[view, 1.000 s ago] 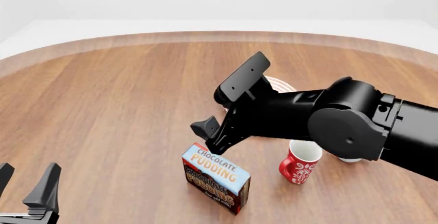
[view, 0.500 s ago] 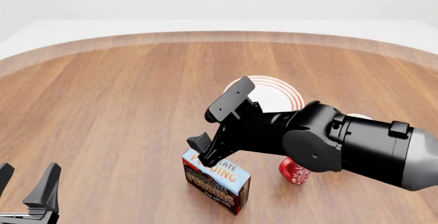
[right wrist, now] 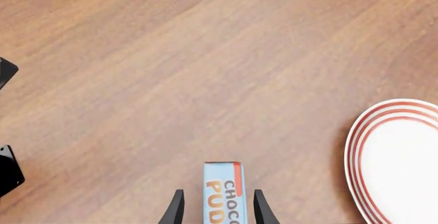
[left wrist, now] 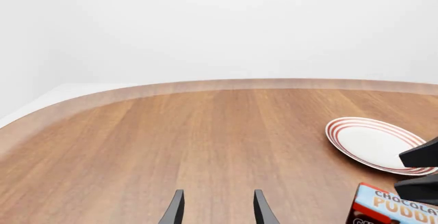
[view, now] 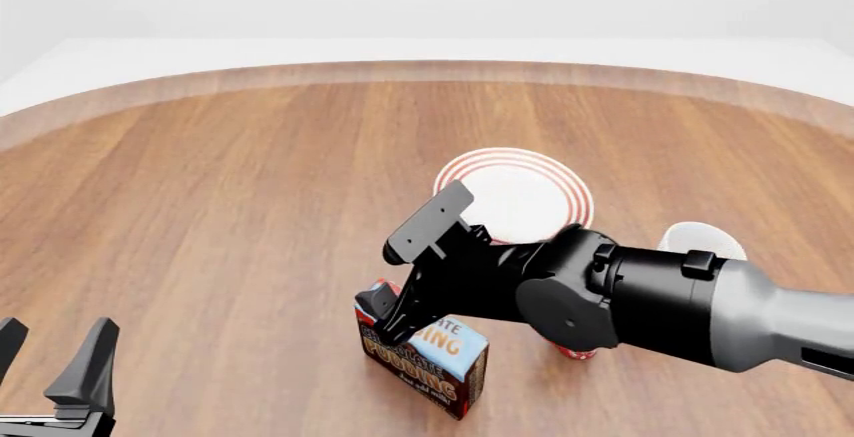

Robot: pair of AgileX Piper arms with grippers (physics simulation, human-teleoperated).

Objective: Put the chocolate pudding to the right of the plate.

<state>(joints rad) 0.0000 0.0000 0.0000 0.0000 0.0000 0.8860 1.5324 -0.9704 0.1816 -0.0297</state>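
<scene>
The chocolate pudding [view: 430, 355] is a small carton with a light-blue top and brown sides, standing on the wooden table near the front. The white plate [view: 515, 193] with red rings lies behind it, a little to the right. My right gripper [view: 396, 325] has come down over the carton. In the right wrist view the gripper [right wrist: 217, 211] is open, with a finger on each side of the pudding [right wrist: 222, 196] and a small gap on both sides. My left gripper [view: 60, 377] is open and empty at the front left, far from the carton.
A plain white mug [view: 701, 241] stands right of the plate. A red patterned mug [view: 575, 352] is mostly hidden under my right arm, just right of the carton. The left wrist view shows the plate [left wrist: 373, 144] and the pudding [left wrist: 392, 207].
My right arm has swung forward and down, bringing its gripper from above the carton to straddling its top. The plate has come into view. The left arm has not moved.
</scene>
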